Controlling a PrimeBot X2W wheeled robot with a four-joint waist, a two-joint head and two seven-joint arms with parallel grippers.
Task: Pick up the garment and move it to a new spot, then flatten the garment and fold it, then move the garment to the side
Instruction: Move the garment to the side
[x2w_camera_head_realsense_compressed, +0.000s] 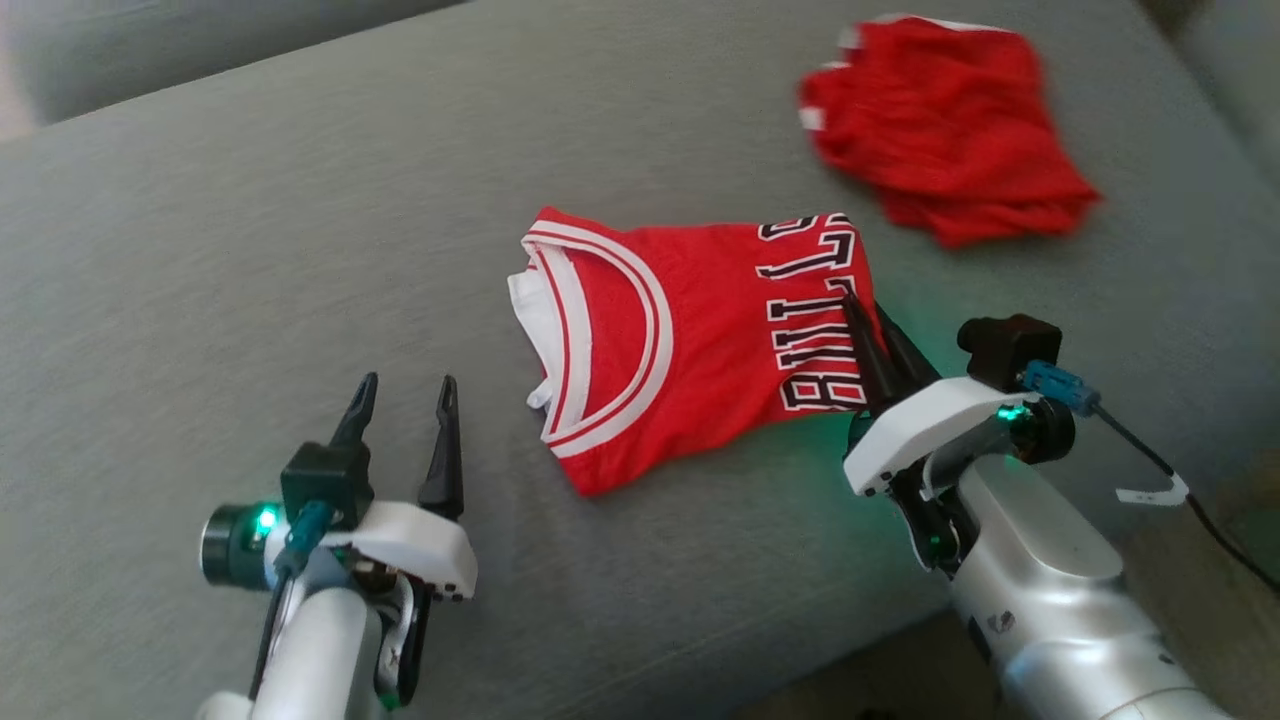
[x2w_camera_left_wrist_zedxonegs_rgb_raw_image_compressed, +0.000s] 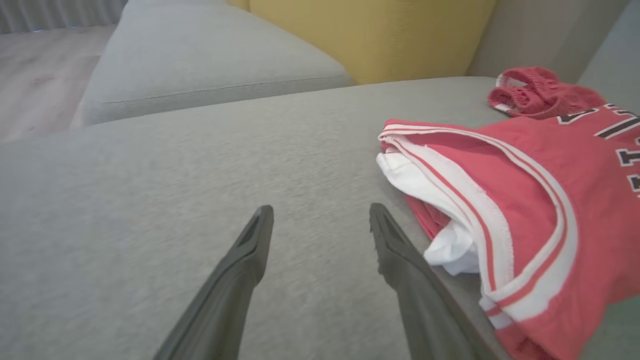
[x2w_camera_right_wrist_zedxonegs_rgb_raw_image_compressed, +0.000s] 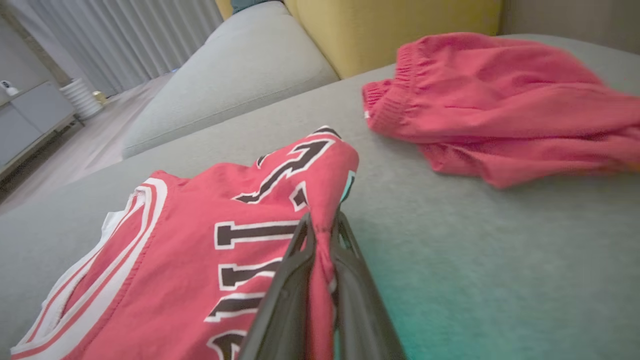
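The garment (x2w_camera_head_realsense_compressed: 690, 340) is a folded red jersey with white trim and black-and-white letters, lying mid-cushion; it also shows at the right of the left wrist view (x2w_camera_left_wrist_zedxonegs_rgb_raw_image_compressed: 540, 210) and in the right wrist view (x2w_camera_right_wrist_zedxonegs_rgb_raw_image_compressed: 210, 260). My right gripper (x2w_camera_head_realsense_compressed: 858, 305) is shut on the jersey's right edge, with a ridge of red cloth pinched between its fingers (x2w_camera_right_wrist_zedxonegs_rgb_raw_image_compressed: 322, 225). Left of the jersey, my left gripper (x2w_camera_head_realsense_compressed: 405, 395) stands open just above the cushion with nothing between its fingers (x2w_camera_left_wrist_zedxonegs_rgb_raw_image_compressed: 320, 215).
Everything rests on a grey sofa cushion (x2w_camera_head_realsense_compressed: 250, 250). Red shorts (x2w_camera_head_realsense_compressed: 940, 130) lie crumpled at the back right, beyond the jersey. A yellow cushion (x2w_camera_right_wrist_zedxonegs_rgb_raw_image_compressed: 395, 30) stands behind them. The cushion's front edge (x2w_camera_head_realsense_compressed: 850, 640) runs near my right forearm.
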